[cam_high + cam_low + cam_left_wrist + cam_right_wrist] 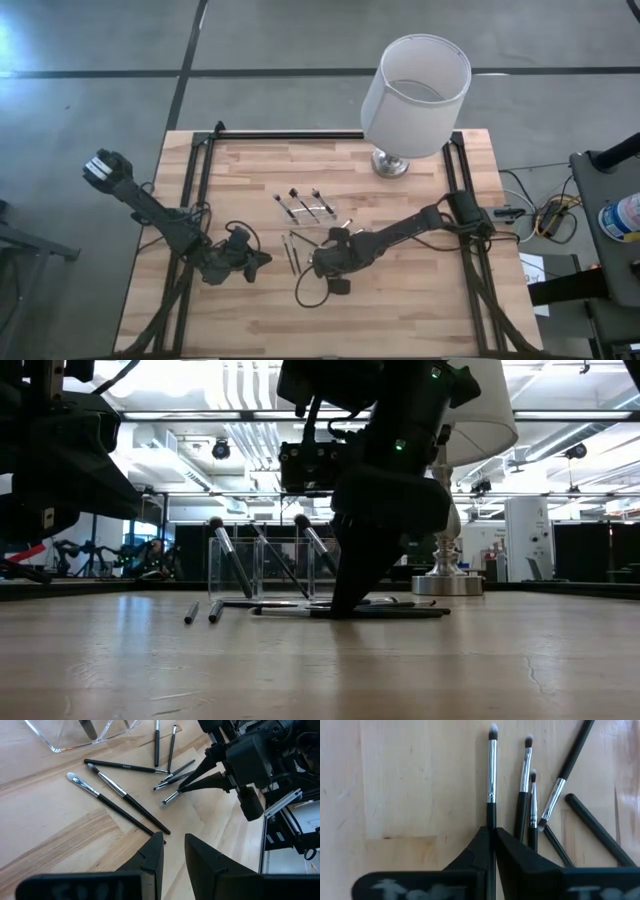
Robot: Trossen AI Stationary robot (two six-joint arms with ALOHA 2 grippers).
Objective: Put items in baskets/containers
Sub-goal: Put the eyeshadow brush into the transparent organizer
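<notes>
In the right wrist view, the right gripper (491, 836) is seen at lower centre with its fingers pinched on the dark handle of a silver-shafted brush (491, 775) lying on the counter (395, 785). Other brushes (527, 785) lie just beside it, so most items are judged left to move. Farther off, in the upper centre of the high view, three brushes stand in the clear tray (304, 205). The left gripper (238, 250) waits at lower left, its fingers slightly apart, holding nothing.
</notes>
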